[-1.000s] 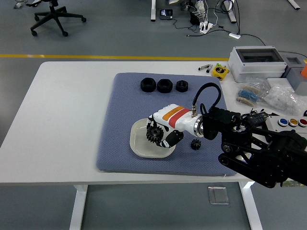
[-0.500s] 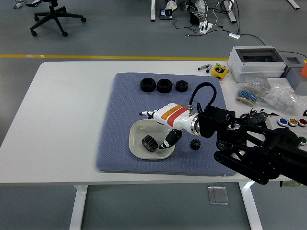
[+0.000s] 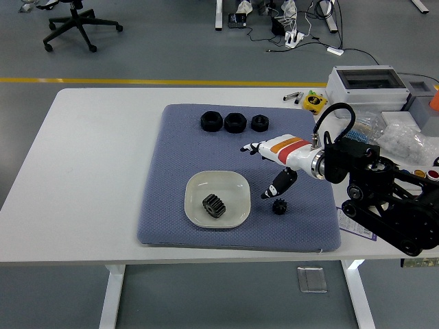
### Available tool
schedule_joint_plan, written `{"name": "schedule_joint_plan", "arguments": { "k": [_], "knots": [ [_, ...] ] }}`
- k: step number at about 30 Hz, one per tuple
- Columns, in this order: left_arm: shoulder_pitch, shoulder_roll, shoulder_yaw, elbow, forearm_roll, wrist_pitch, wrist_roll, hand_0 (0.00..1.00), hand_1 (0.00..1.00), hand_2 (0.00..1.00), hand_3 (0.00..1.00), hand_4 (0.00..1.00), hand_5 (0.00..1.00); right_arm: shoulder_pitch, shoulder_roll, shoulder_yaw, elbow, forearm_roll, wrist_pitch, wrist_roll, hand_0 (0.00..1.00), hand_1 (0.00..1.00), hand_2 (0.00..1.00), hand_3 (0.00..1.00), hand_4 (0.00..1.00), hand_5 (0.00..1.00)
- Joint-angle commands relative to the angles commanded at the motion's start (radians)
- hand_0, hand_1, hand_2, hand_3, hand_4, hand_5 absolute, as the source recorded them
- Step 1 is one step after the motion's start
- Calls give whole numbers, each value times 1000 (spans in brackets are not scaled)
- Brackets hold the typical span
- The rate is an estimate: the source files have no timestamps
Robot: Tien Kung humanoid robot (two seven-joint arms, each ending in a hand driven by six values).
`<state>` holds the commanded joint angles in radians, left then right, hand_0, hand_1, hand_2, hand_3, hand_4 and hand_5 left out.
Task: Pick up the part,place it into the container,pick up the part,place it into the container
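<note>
A black gear (image 3: 215,205) lies inside the white dish (image 3: 230,187) on the blue mat. A smaller black gear (image 3: 279,205) rests on the mat to the dish's right. My right hand (image 3: 263,171), white with an orange and red band, hovers just above and behind that small gear, fingers spread and holding nothing. Three black nut-like parts (image 3: 234,123) sit in a row at the mat's far edge. The left arm does not appear.
The blue mat (image 3: 171,178) covers the table's middle. At the right stand a grey box (image 3: 367,89), bags of small parts (image 3: 384,133), a yellow tape measure (image 3: 315,101) and a button panel (image 3: 432,175). An office chair (image 3: 75,24) stands on the floor behind.
My right hand let the large gear drop into the dish, opened, and drew back to the right, now over the small gear.
</note>
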<state>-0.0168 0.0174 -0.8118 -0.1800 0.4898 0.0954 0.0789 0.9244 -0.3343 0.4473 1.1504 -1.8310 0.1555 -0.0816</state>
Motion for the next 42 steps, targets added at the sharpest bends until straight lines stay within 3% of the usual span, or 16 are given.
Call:
{"name": "schedule_joint_plan", "arguments": {
  "k": [3, 4, 9, 10, 18, 21, 22, 27, 28, 33, 34, 39, 40, 42],
  "knots": [
    [0, -1, -2, 0, 2, -1, 0, 842, 788, 821, 585, 509, 756, -18, -24, 5, 21, 8, 18, 0, 572, 648, 749, 809, 998, 256],
    [0, -1, -2, 0, 3, -1, 1, 841, 788, 821, 585, 509, 756, -22, -28, 5, 25, 10, 20, 0, 514, 611, 702, 702, 977, 247],
    [3, -4, -7, 0, 11, -2, 4, 841, 788, 821, 585, 509, 756, -41, -29, -15, 16, 15, 11, 7, 514, 611, 702, 702, 977, 247],
    [3, -4, -7, 0, 11, -2, 5, 842, 790, 821, 585, 508, 758, -44, -26, -21, 6, 19, 5, 10, 467, 585, 674, 628, 917, 220],
    [4, -8, -3, 0, 5, 0, 5, 842, 790, 821, 585, 507, 758, -71, -13, -46, -48, 25, -18, 15, 458, 569, 647, 600, 879, 203],
    [3, -8, 1, 0, 0, -1, 4, 842, 790, 821, 585, 507, 758, -76, -17, -47, -55, 22, -24, 15, 458, 569, 647, 600, 879, 203],
    [2, -8, 1, 0, 1, -1, 4, 842, 791, 821, 586, 506, 759, -77, -18, -47, -55, 20, -24, 14, 423, 533, 615, 563, 821, 182],
    [2, -8, 1, 0, 1, -1, 5, 842, 791, 821, 586, 506, 759, -79, -23, -50, -55, 18, -29, 19, 423, 533, 615, 563, 821, 182],
    [2, -8, 1, 0, 1, -1, 5, 841, 791, 821, 585, 505, 759, -80, -23, -51, -56, 18, -30, 20, 362, 481, 570, 526, 774, 163],
    [1, -9, -3, 0, 7, -1, 6, 841, 791, 821, 585, 505, 759, -84, -26, -54, -57, 26, -37, 25, 362, 481, 570, 526, 774, 163],
    [1, -9, -4, 0, 8, -1, 6, 842, 792, 822, 585, 505, 761, -85, -26, -55, -57, 28, -39, 27, 299, 447, 524, 503, 741, 157],
    [1, -9, -7, 0, 12, -2, 7, 842, 792, 822, 585, 505, 761, -87, -26, -54, -54, 38, -47, 32, 299, 447, 524, 503, 741, 157],
    [1, -9, -7, 0, 12, -2, 7, 842, 793, 822, 585, 505, 764, -87, -26, -54, -54, 40, -48, 32, 245, 413, 496, 491, 712, 154],
    [1, -9, -7, 0, 13, -2, 7, 842, 793, 822, 585, 505, 764, -86, -26, -54, -52, 43, -50, 32, 245, 413, 496, 491, 712, 154]
  ]
}}
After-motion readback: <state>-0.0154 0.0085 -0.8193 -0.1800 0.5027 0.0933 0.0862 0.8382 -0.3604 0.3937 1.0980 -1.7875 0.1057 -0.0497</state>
